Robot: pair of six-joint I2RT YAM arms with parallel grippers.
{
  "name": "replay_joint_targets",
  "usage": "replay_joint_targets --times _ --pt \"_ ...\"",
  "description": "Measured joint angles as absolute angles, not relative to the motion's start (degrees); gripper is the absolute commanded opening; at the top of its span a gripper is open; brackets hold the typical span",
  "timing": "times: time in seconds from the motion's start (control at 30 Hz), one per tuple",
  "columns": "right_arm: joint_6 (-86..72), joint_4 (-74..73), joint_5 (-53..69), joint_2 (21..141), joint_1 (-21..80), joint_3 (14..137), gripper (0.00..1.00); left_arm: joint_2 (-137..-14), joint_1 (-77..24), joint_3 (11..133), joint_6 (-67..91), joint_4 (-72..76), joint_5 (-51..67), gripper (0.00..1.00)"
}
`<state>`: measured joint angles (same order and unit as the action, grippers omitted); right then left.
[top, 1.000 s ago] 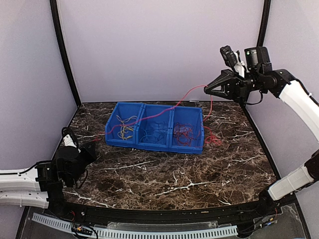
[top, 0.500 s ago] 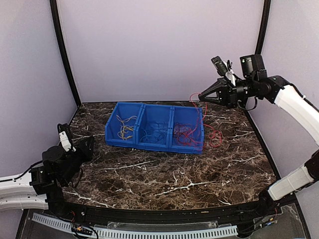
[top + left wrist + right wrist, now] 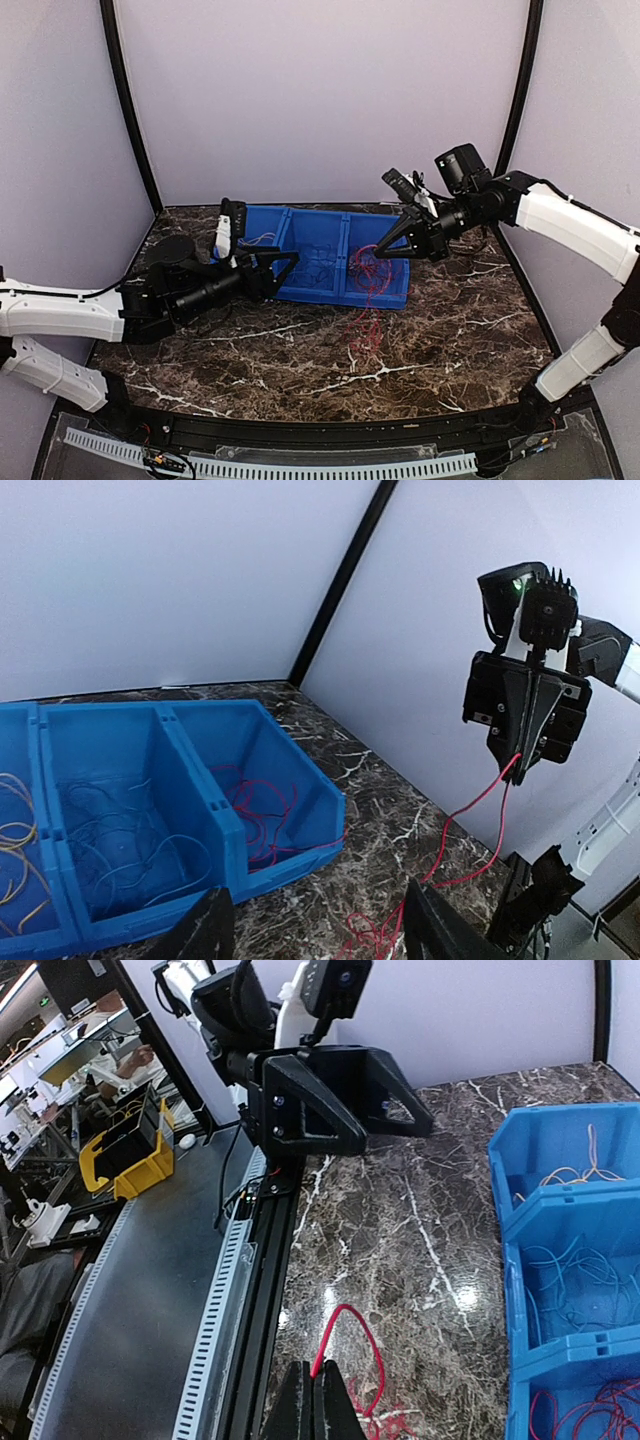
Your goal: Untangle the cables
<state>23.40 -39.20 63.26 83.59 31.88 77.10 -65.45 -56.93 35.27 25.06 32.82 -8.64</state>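
The cables are thin wires. A red cable (image 3: 368,325) hangs from my right gripper (image 3: 381,254), which is shut on it above the right compartment of the blue bin (image 3: 330,292), and it piles on the table in front of the bin. The right wrist view shows the shut fingers (image 3: 303,1407) pinching a red loop (image 3: 352,1326). More red wires (image 3: 255,805) lie in that compartment, blue ones (image 3: 120,830) in the middle, yellow ones (image 3: 15,820) on the left. My left gripper (image 3: 283,275) stands open at the bin's front left, holding nothing.
A black frame rail and a white slotted cable duct (image 3: 300,466) run along the near table edge. Lilac walls with black posts (image 3: 130,110) close in the back and sides. The right arm's white links (image 3: 590,230) reach over the right side.
My left arm swung from the near left corner to the bin's front and its gripper opened. The right gripper came down and left with the red cable, which now trails onto the table.
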Motion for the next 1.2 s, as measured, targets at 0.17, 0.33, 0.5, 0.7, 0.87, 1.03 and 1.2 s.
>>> replay_joint_targets --times 0.17,0.33,0.5,0.7,0.87,1.03,1.2 --pt "24.6 -40.2 63.2 84.6 34.6 77.1 0.00 -77.9 -58.3 45.4 21.9 35.5 0.1 0.61" --pt "25.1 -40.6 63.3 85.9 35.4 77.1 0.00 -85.4 -59.3 50.7 20.4 38.1 8.5 0.56" --pt "25.1 -40.8 63.6 86.8 35.6 77.1 0.00 -90.7 -60.0 53.9 20.1 40.0 12.8 0.33" --pt "25.9 -41.3 64.0 87.2 35.6 77.1 0.00 -92.4 -60.5 55.5 19.1 40.1 15.7 0.05" --pt "27.8 -42.1 64.4 87.2 35.5 77.2 0.00 -91.2 -60.7 55.5 17.5 38.0 15.7 0.00" --pt "28.6 -38.9 64.6 88.0 37.2 77.1 0.00 -86.2 -61.3 54.9 14.8 30.6 13.1 0.00" --pt "28.2 -31.8 62.0 89.6 39.8 75.3 0.02 -81.7 -61.4 52.0 13.3 24.6 9.5 0.00"
